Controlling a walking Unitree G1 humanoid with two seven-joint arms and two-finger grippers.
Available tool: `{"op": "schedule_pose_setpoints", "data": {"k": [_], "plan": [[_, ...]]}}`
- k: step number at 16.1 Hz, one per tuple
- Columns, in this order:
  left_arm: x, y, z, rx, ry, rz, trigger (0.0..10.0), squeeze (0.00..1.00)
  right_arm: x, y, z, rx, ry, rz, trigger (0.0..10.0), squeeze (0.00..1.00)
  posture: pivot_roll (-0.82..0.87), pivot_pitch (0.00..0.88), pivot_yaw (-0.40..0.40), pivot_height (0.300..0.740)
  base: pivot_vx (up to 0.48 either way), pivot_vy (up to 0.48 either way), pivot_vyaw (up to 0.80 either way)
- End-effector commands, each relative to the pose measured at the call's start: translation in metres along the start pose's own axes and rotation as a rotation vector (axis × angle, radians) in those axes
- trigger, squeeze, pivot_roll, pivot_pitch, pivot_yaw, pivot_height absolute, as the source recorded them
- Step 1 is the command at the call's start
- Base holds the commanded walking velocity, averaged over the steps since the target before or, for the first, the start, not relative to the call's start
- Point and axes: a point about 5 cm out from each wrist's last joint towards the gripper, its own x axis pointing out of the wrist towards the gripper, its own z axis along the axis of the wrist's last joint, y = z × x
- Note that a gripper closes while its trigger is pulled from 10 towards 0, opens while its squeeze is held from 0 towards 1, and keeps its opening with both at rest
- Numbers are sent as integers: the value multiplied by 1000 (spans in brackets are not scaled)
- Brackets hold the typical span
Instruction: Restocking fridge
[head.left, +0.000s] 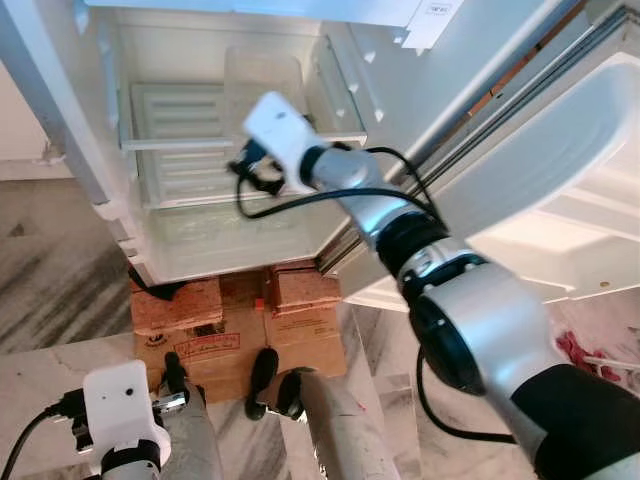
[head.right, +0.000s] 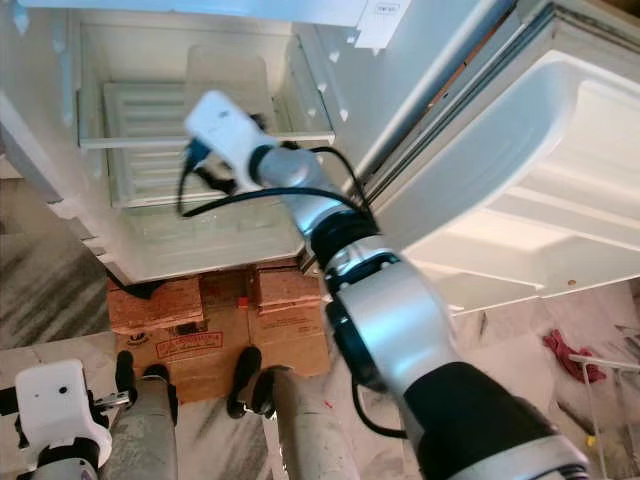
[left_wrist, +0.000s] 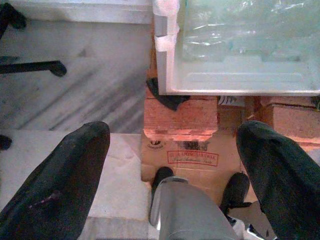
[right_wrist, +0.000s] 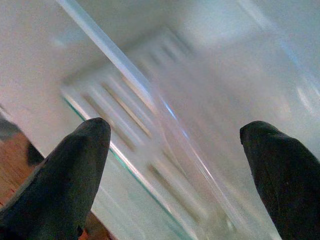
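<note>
The white fridge (head.left: 150, 60) stands open in front of me, with a glass shelf (head.left: 200, 143) across its middle and a ribbed back wall. My right arm (head.left: 370, 195) reaches into the compartment at shelf height. In the right wrist view my right gripper (right_wrist: 176, 126) is open, nothing between its fingers, and the blurred shelf edge runs past them. My left arm's white wrist camera (head.left: 120, 405) hangs low at the left. My left gripper (left_wrist: 172, 132) is open and holds nothing, pointing at the floor before the fridge.
The fridge door (head.left: 560, 150) swings wide open on the right. The fridge rests on bricks (head.left: 180, 305) with a flattened cardboard box (head.left: 240, 350) in front. My silver legs (head.left: 330, 430) stand on the marble floor. A red cloth (head.right: 565, 355) lies at the right.
</note>
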Motion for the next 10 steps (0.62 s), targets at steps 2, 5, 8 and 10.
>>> {"op": "schedule_pose_setpoints", "data": {"k": [2,5,8,10], "plan": [[-7,1,-4,-4,28,18,10000,0,-5,-10,-10,80,29,-45,10000,937,399,409,-357,740,0,0,0],[-7,0,-5,-11,27,28,10000,0,-7,-24,18,6,-171,-177,10000,776,393,397,-357,740,0,0,0],[-3,-1,-1,-13,6,24,10000,0,-12,-33,27,-58,-240,-236,10000,455,395,391,-355,740,0,0,0],[-2,0,0,-14,3,28,10000,0,-17,-37,27,61,-301,-161,10000,380,393,383,-355,740,0,0,0]]}}
